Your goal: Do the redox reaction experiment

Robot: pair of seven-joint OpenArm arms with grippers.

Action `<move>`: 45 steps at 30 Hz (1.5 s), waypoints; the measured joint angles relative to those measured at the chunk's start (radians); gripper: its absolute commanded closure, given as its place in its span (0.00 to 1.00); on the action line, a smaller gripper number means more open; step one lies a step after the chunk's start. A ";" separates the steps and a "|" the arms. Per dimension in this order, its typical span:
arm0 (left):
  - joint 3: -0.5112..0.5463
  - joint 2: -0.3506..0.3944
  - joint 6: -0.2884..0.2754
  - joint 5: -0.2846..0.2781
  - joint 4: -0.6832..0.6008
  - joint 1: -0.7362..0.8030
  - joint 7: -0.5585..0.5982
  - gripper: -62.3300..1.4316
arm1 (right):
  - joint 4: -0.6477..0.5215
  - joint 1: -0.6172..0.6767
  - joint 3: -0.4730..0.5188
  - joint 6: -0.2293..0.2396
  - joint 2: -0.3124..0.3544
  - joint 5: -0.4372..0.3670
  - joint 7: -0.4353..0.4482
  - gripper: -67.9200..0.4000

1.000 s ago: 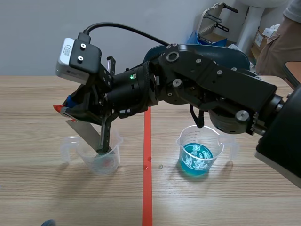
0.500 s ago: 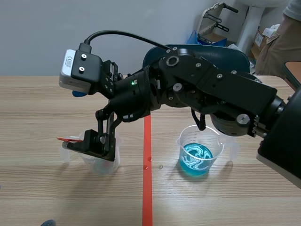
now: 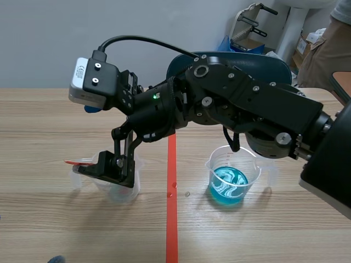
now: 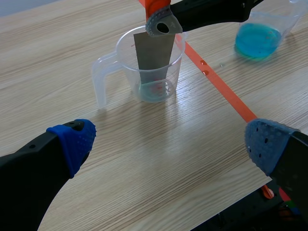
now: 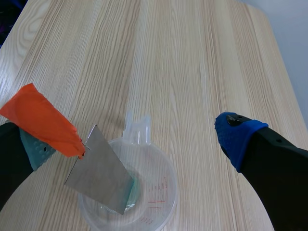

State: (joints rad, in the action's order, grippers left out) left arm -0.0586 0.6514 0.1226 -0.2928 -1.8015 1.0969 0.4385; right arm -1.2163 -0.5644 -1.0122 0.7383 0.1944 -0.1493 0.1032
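Light was bright and even, seemingly diffuse from overhead. The wooden table (image 4: pixel 144 154) showed only soft, faint shadows close beside the clear beaker (image 4: pixel 126 67). White glints lay on the blue liquid (image 3: pixel 229 183), and the metal sheet (image 5: pixel 101 175) carried a dull grey sheen.

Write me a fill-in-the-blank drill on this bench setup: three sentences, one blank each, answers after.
1. The grey metal sheet with an orange tape tab leans inside a clear plastic beaker, under the arm that comes in from the ___ side.
2. The second clear plastic beaker, across the tape line, holds ___ liquid.
3. The right end effector and the left end effector both have their fingers ___.

Missing words: right; blue; open.
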 measured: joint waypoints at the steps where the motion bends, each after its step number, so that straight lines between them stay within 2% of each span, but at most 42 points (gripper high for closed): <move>1: 0.000 0.000 0.000 0.000 0.000 0.000 0.000 0.00 | 0.000 0.000 0.000 0.000 0.000 0.000 0.000 0.00; 45: 0.000 0.000 0.000 0.000 0.000 0.000 0.000 0.00 | 0.000 0.000 0.000 0.000 0.000 0.000 -0.019 0.00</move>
State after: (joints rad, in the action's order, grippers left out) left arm -0.0586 0.6514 0.1226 -0.2928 -1.8015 1.0969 0.4385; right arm -1.2163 -0.5644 -1.0122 0.7383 0.1944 -0.1493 0.0841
